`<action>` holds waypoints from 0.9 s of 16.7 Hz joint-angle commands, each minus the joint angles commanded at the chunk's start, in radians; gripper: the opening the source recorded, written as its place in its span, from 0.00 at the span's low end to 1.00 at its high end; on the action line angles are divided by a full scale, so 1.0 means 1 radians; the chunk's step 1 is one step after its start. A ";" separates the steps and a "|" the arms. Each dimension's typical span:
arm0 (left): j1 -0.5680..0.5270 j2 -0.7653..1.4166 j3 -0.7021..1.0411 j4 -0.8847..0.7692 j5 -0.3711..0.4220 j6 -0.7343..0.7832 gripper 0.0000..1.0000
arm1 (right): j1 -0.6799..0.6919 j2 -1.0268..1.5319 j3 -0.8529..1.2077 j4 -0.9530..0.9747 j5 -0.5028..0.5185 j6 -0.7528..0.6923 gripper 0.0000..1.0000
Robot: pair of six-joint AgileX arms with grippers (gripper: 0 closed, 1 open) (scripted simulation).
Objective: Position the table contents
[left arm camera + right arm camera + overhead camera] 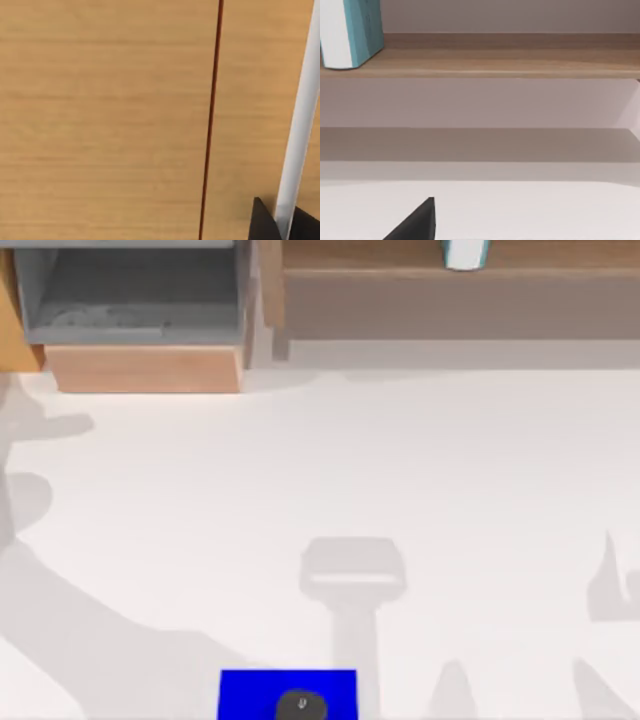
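Observation:
A dark grey computer mouse (pixel 301 705) lies on a blue mat (pixel 250 692) at the front edge of the white table (pixel 320 480). The teal item with a white part (pixel 464 253) stands upright on the wooden shelf unit (pixel 440 285) at the back right, and the right wrist view shows the same teal item (pixel 351 32) on the shelf board. A dark part of my right gripper (pixel 416 223) hangs over the table, facing the shelf from some way off. A dark part of my left gripper (pixel 262 225) sits close against a wooden panel (pixel 105 120).
A grey open compartment (pixel 135 295) sits in the shelf unit at the back left, above a wooden block (pixel 145 370). Arm shadows fall across the table's left, middle and right front. A thin dark seam (pixel 210 120) and a white strip (pixel 300 120) run along the wooden panel.

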 joint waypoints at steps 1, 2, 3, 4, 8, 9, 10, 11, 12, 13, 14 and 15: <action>0.000 0.000 0.000 0.000 0.000 0.000 0.00 | 0.000 0.000 0.000 0.000 0.000 0.000 1.00; 0.000 0.000 0.000 0.000 0.000 0.000 0.08 | 0.000 0.000 0.000 0.000 0.000 0.000 1.00; 0.000 0.000 0.000 0.000 0.000 0.000 0.15 | 0.000 0.000 0.000 0.000 0.000 0.000 1.00; 0.000 0.000 0.000 0.000 0.000 0.000 0.23 | 0.000 0.000 0.000 0.000 0.000 0.000 1.00; 0.000 0.000 0.000 0.000 0.000 0.000 0.53 | 0.000 0.000 0.000 0.000 0.000 0.000 1.00; 0.000 0.000 0.000 0.000 0.000 0.000 0.60 | 0.000 0.000 0.000 0.000 0.000 0.000 1.00; 0.000 0.000 0.000 0.000 0.000 0.000 0.68 | 0.000 0.000 0.000 0.000 0.000 0.000 1.00; 0.000 0.000 0.000 0.000 0.000 0.000 0.75 | 0.000 0.000 0.000 0.000 0.000 0.000 1.00; 0.000 0.000 0.000 0.000 0.000 0.000 0.83 | 0.000 0.000 0.000 0.000 0.000 0.000 1.00; 0.000 0.000 0.000 0.000 0.000 0.000 0.90 | 0.000 0.000 0.000 0.000 0.000 0.000 1.00; 0.000 0.000 0.000 0.000 0.000 0.000 0.98 | 0.000 0.000 0.000 0.000 0.000 0.000 1.00; 0.000 0.000 0.000 0.000 0.000 0.000 1.00 | 0.000 0.000 0.000 0.000 0.000 0.000 1.00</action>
